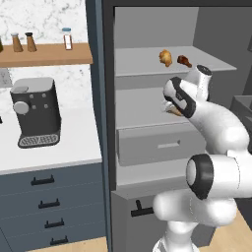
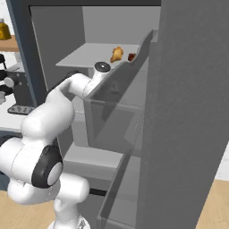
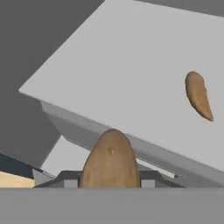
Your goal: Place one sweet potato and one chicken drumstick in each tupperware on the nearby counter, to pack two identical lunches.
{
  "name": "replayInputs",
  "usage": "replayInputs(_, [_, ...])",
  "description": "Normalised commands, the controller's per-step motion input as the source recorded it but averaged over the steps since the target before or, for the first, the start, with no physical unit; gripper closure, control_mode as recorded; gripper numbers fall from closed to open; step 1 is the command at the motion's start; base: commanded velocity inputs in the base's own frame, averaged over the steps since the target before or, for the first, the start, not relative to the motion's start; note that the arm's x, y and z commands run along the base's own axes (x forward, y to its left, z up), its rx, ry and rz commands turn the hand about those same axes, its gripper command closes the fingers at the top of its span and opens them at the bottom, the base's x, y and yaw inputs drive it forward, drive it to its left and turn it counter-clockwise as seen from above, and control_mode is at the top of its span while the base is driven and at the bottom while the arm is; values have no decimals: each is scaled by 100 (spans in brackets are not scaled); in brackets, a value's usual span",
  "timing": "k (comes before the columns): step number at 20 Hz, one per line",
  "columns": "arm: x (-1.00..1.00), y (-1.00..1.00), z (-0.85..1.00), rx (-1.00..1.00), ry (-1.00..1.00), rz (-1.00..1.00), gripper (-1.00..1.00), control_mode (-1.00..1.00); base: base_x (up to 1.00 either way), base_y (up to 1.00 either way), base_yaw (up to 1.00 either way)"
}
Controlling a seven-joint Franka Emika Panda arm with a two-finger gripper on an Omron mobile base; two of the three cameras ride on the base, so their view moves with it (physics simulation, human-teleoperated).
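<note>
The pincer (image 3: 110, 183) is closed on a sweet potato (image 3: 111, 162), which juts up between the jaws in the hand view, its rounded end pointing away from the hand; it looks lifted clear of the fridge shelf (image 3: 131, 74) and just past that shelf's front edge, as suits carrying it out. The second sweet potato (image 3: 199, 95) lies alone on the same shelf, well back from the front edge and off to one side, apart from the held one. In the left base view the hand sits at the front of the middle shelf, a sliver of orange showing beneath it. On the shelf above, the two drumsticks lie side by side near the middle, the golden one (image 1: 166, 57) to the left of the darker one (image 1: 184, 60), neither touched. The counter (image 1: 49, 147) to the left of the fridge carries a coffee machine (image 1: 34, 112); no tupperware shows there, so I judge the base must drive on before anything is packed.
</note>
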Motion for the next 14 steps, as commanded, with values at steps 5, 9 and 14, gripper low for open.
replayInputs(5, [-90,0,48,-14,15,-4,100,-100,0,0,0])
replayInputs(9, [-100,0,3,-5,5,-2,100,-100,0,0,0])
replayInputs(14, [-95,-2,-1,0,0,-1,100,-100,0,0,0])
